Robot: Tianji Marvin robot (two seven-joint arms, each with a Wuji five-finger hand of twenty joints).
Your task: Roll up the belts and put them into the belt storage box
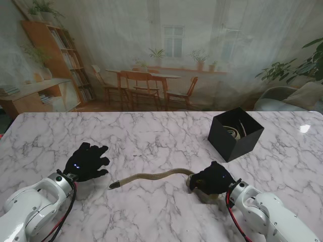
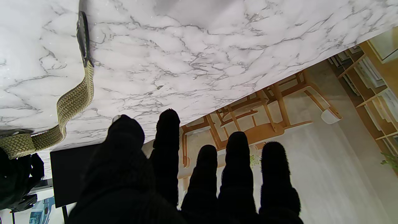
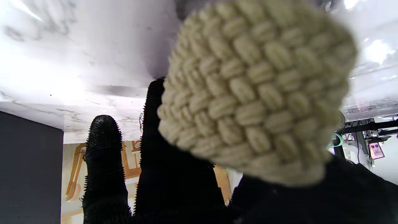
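marble table point(image 1: 151, 136) bears a woven tan belt point(image 1: 151, 177), right hand point(image 1: 212, 178) gripping its coiled end, left hand point(image 1: 87, 161) spread empty.

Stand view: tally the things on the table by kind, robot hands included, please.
Belts: 2, one woven belt on the marble, one coiled in the box
Boxes: 1, black box
Hands: 2, left hand, right hand
Total: 5

Belt point(image 1: 151, 177) olive-tan, woven braid; box point(image 1: 235, 133) black; table point(image 1: 151, 136) white marble, grey veins.
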